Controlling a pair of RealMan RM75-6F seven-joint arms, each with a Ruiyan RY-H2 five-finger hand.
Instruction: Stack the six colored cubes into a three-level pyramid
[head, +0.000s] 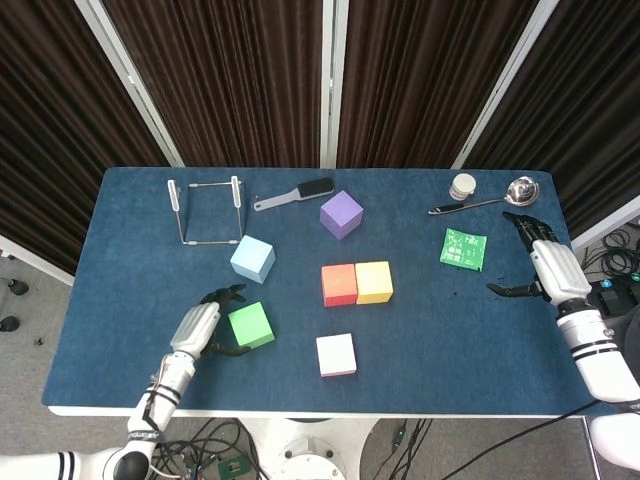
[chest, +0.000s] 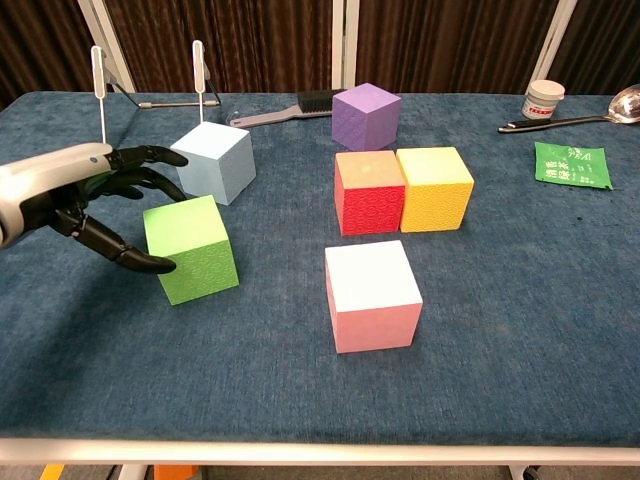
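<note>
Around the red cube (head: 339, 285), five more cubes sit singly: yellow cube (head: 374, 282) touching its right side, purple cube (head: 341, 214) behind, light blue cube (head: 252, 259) left, pink cube (head: 336, 354) in front, green cube (head: 250, 325) front-left, bracketed by the left hand (head: 200, 327) with fingers spread. Far right, the right hand (head: 545, 267) hangs released.

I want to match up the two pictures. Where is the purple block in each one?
Head view: the purple cube sits above the middle, toward the far edge of the table.
Chest view: the purple cube is near the top, just right of center.
Shared landmark: the black brush lies just left of it in both.
</note>
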